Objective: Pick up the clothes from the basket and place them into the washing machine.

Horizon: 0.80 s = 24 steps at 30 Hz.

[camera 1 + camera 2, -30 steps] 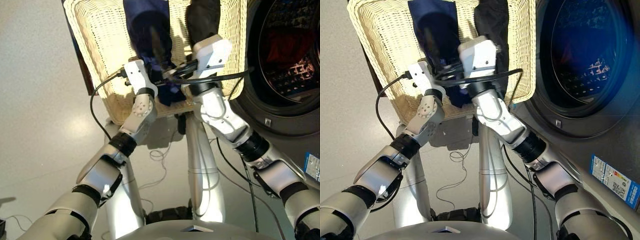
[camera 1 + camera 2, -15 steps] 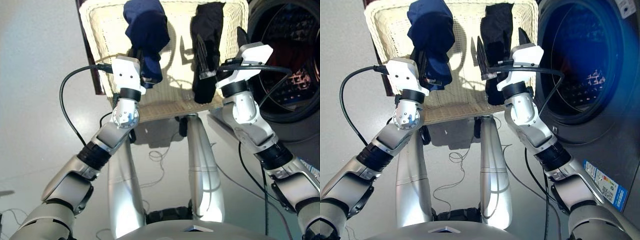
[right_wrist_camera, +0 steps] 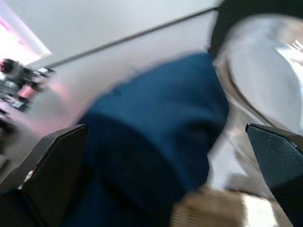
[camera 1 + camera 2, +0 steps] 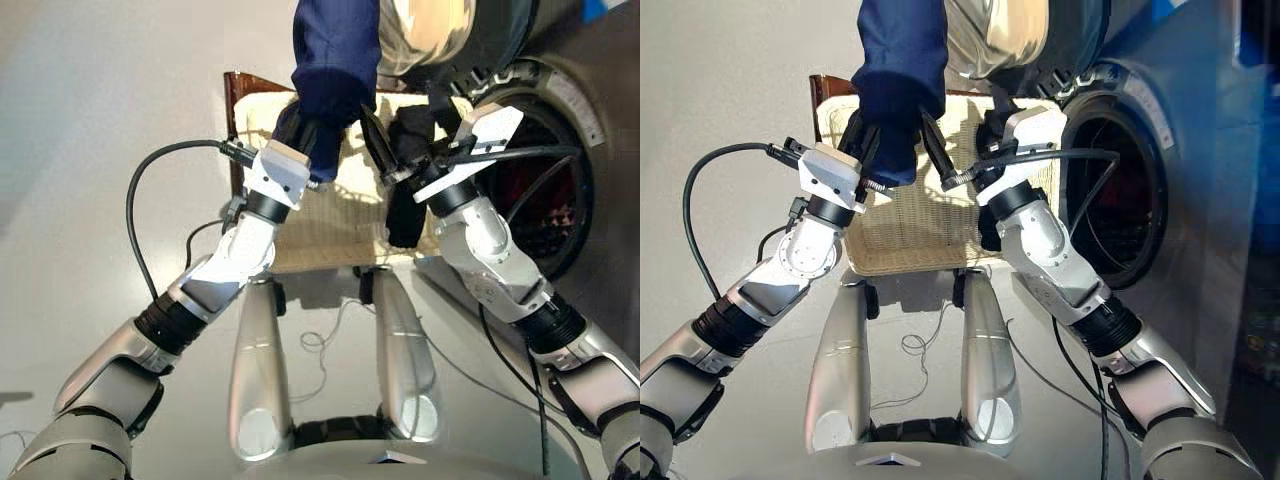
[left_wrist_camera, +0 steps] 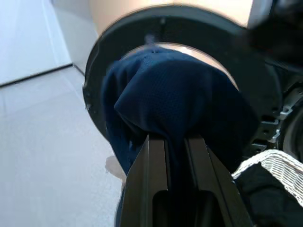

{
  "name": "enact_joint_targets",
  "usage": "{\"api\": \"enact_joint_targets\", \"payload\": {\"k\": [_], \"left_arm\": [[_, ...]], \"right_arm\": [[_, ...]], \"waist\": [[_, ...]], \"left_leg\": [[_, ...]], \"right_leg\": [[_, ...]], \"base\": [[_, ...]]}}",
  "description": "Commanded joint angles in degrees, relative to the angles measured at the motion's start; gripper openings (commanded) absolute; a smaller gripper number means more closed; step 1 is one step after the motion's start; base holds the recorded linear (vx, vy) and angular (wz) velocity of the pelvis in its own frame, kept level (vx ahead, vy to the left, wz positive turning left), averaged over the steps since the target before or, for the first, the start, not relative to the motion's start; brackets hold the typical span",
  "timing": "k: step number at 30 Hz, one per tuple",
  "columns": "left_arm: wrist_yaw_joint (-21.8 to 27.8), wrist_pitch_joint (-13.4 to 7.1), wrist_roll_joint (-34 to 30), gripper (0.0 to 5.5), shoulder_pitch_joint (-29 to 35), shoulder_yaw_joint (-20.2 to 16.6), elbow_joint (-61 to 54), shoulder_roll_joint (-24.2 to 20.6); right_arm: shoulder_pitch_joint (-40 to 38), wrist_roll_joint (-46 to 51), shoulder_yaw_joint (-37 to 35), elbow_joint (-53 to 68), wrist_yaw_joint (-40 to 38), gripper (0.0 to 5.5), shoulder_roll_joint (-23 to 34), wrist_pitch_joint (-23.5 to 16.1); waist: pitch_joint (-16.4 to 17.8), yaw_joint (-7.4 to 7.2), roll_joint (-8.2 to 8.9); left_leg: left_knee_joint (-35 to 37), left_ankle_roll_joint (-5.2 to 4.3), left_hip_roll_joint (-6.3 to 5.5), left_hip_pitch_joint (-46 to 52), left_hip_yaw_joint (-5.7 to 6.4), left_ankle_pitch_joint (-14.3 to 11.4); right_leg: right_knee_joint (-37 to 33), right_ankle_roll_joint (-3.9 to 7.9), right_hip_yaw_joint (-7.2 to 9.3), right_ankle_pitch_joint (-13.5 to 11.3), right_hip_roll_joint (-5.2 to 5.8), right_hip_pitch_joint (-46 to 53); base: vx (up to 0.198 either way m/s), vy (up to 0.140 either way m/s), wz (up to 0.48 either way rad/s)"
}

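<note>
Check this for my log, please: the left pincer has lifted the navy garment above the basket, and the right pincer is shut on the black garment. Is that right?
Not quite. The left pincer does hold the navy garment above the basket, but the right pincer is open and grips nothing. The black garment lies in the basket, as the left eye view shows.
</note>
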State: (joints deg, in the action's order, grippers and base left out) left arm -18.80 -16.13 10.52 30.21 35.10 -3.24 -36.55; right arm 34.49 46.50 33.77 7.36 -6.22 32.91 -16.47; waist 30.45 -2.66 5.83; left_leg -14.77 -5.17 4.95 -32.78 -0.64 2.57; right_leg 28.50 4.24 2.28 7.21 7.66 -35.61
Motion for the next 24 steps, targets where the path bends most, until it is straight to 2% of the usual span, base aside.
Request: {"api": "enact_joint_targets", "payload": {"k": [1,8,11,17,24], "left_arm": [[2.49,-4.79,-1.38,0.0,-1.13,0.39,-7.85,1.73],[4.87,-5.93,1.13,0.0,-1.19,1.05,-11.48,0.93],[4.61,-5.14,0.02,0.0,-0.5,2.75,-10.18,1.57],[4.3,-4.86,-1.08,0.0,0.99,3.71,-10.42,2.32],[2.77,-3.59,-4.34,0.0,3.91,5.6,-10.27,3.1]], "right_arm": [[1.83,3.08,-0.89,4.47,2.81,5.5,0.25,-0.86],[1.55,7.79,0.44,-1.63,3.13,5.5,-3.7,1.22],[1.58,10.39,0.7,-2.58,3.42,5.5,-4.88,1.2],[1.89,12.4,0.97,-4.81,2.61,5.5,-6.97,1.2],[1.32,16.93,1.72,-5.31,1.83,5.5,-8.75,1.17]], "waist": [[-0.66,0.65,-2.59],[-2.09,2.29,-3.25],[-2.79,2.68,-3.62],[-3.9,3.36,-4.07],[-4.72,3.79,-4.66]], "left_leg": [[1.46,-1.27,-0.44,6.85,-2.85,-0.85],[2.44,-0.96,-0.84,11.4,-1.96,-1.26],[2.93,-0.71,-1.12,12.44,-1.73,-1.47],[3.82,-0.59,-1.37,13.81,-1.5,-1.44],[2.95,-0.38,-1.7,13.89,-0.97,-1.9]], "right_leg": [[-11.65,5.13,-1.15,-9.24,1.78,7.26],[-13.3,5.26,-0.06,-8.47,2.32,12.72],[-13.59,5.35,0.23,-8.39,2.59,13.8],[-15.01,5.36,0.72,-8.49,2.84,15.58],[-14.81,5.48,1.16,-8.23,3.33,16.37]], "base": [[0.1,0.018,0.002],[0.045,-0.007,0.02],[0.0,0.0,0.0],[0.0,0.0,0.0],[0.0,0.0,0.0]]}}
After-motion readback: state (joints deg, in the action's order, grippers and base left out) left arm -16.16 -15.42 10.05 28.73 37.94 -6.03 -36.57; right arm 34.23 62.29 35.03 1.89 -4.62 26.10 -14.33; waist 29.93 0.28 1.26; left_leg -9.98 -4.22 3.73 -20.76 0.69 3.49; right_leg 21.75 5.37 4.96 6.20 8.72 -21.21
